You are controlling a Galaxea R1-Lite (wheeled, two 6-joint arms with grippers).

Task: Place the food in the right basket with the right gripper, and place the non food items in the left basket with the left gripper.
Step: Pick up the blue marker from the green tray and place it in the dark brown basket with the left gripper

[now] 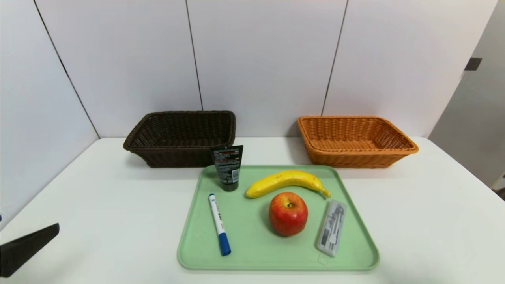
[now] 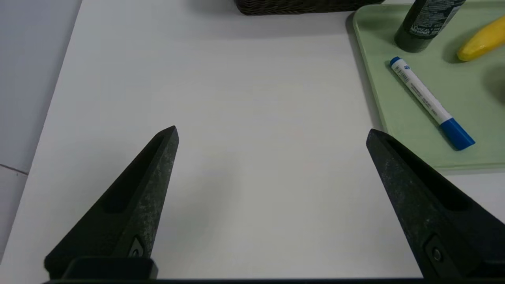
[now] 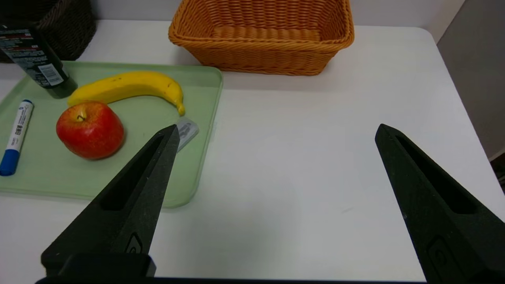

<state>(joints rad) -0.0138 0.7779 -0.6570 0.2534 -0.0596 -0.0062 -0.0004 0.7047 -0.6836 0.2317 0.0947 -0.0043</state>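
Both grippers hovering wide open, holding nothing; all items sitting on the tray.

Left gripper (image 2: 272,134) hanging over bare table (image 1: 118,205) off the green tray's (image 1: 252,260) left edge, right gripper (image 3: 276,132) off its right edge. Near to far on the tray: marker (image 1: 219,223), clear case (image 1: 332,228), apple (image 1: 288,213), banana (image 1: 287,182), tube (image 1: 228,167). Dark basket (image 1: 180,138) lying far-left, orange basket (image 1: 355,140) far-right.

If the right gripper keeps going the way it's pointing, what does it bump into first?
Probably just the bare white table. The right gripper, jaws open, points forward and slightly down, between the green tray and the table's right edge. The orange basket sits farther back; depth is hard to judge.
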